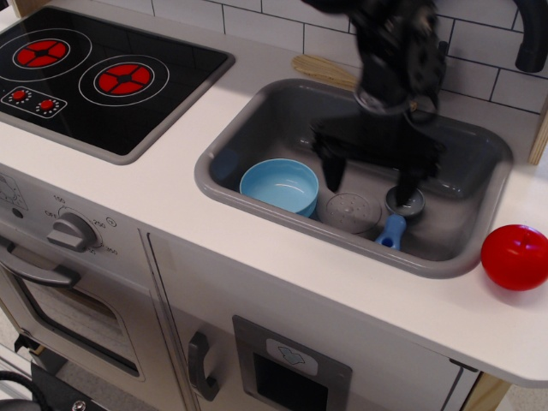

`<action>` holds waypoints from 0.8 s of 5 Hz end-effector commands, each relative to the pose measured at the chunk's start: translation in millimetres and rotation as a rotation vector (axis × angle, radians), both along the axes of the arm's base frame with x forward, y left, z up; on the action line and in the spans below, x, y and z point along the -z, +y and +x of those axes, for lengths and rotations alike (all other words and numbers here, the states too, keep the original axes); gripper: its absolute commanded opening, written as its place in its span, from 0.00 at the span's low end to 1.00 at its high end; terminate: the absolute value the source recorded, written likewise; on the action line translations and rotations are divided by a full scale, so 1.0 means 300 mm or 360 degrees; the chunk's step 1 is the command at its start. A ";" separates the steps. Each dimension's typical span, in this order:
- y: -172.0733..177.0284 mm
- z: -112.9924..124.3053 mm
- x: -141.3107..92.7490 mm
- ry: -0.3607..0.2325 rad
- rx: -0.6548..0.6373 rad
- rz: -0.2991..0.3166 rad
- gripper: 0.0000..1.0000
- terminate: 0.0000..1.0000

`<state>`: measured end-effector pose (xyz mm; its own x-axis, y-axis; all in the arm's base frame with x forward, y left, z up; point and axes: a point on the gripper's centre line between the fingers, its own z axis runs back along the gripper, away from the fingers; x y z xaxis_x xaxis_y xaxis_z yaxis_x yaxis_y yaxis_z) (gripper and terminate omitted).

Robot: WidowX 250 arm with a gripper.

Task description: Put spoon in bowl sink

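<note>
Counter white, tiled wall behind | end effector spread wide, empty, low in sink | spoon beside bowl

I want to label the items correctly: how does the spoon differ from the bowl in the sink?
The spoon is smaller than the bowl. The bowl is wholly light blue; the spoon has a grey scoop and only its handle is light blue. The bowl sits left of the drain disc, clear of the gripper; the spoon lies right, its scoop partly under a finger. Both lie in the sink.

Matt grey plastic sink, glossy blue bowl
</note>
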<state>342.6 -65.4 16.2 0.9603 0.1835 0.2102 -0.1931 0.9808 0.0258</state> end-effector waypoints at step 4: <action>-0.026 -0.002 0.055 -0.0002 -0.0091 -0.0079 0.00 0.00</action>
